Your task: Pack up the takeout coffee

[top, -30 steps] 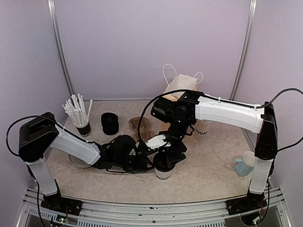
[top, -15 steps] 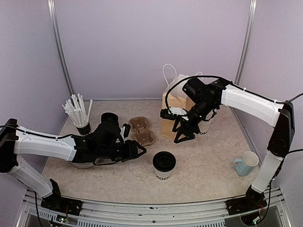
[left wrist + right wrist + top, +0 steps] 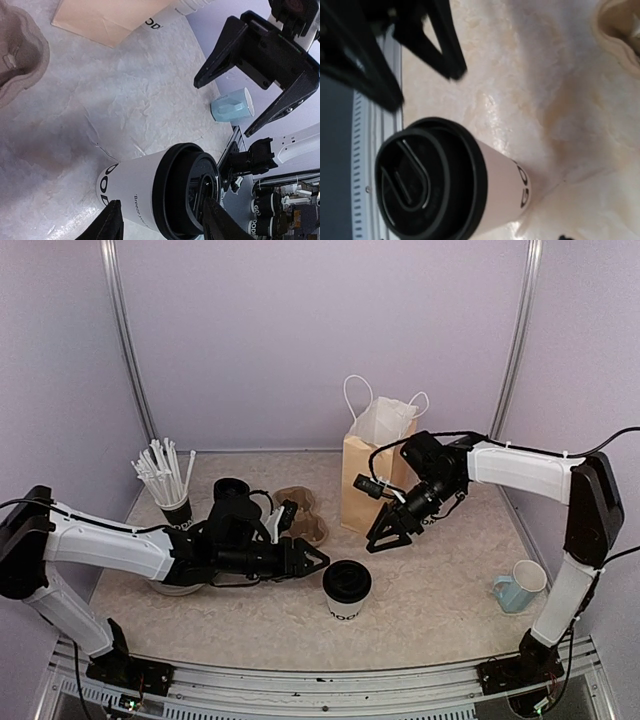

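White paper with a black lid marks the takeout coffee cup (image 3: 346, 592), seen from the top external view upright on the near middle of the worktop (image 3: 450, 580), with the left hand (image 3: 315, 562) spread and empty just beside it and the right hand (image 3: 385, 542) held open, gripping nothing, near the brown paper bag (image 3: 362, 485). From the left wrist, the cup is shown just ahead of the parted fingers (image 3: 112, 227), and a second lettered cup (image 3: 167, 17) is seen beside the bag. From the right wrist, the lidded cup is framed from above.
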Controlling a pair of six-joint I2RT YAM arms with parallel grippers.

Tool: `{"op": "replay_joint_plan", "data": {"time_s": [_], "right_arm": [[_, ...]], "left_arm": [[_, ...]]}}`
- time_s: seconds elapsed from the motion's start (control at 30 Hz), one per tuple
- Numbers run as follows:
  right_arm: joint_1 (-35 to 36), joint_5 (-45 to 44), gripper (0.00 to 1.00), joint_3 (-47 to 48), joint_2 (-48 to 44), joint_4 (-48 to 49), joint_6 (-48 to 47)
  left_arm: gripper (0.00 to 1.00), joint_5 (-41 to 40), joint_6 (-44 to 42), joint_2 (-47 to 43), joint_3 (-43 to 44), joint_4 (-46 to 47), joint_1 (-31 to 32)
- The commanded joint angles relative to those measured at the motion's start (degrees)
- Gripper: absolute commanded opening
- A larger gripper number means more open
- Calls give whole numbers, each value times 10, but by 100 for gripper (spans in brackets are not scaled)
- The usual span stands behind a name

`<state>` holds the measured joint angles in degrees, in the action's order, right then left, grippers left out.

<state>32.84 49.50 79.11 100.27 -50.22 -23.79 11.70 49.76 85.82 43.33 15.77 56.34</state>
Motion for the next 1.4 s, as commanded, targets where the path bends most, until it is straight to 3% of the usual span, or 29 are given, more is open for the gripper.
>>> {"op": "replay_joint_plan", "data": {"time_s": [0.0, 0.7, 1.0, 1.37], "right_arm": [[2, 35, 66, -10, 26, 10, 21], [25, 66, 58, -40, 66, -14, 2], [27, 53, 45, -50, 79, -5, 18], [27, -7, 38, -70, 104, 22, 60]], "left_arm": [[53, 47, -13, 26, 18, 32, 7], [49, 41, -5, 68, 14, 16, 8], [45, 42, 2, 91, 14, -6, 8], [40, 40, 8, 150, 36, -92, 7]]}}
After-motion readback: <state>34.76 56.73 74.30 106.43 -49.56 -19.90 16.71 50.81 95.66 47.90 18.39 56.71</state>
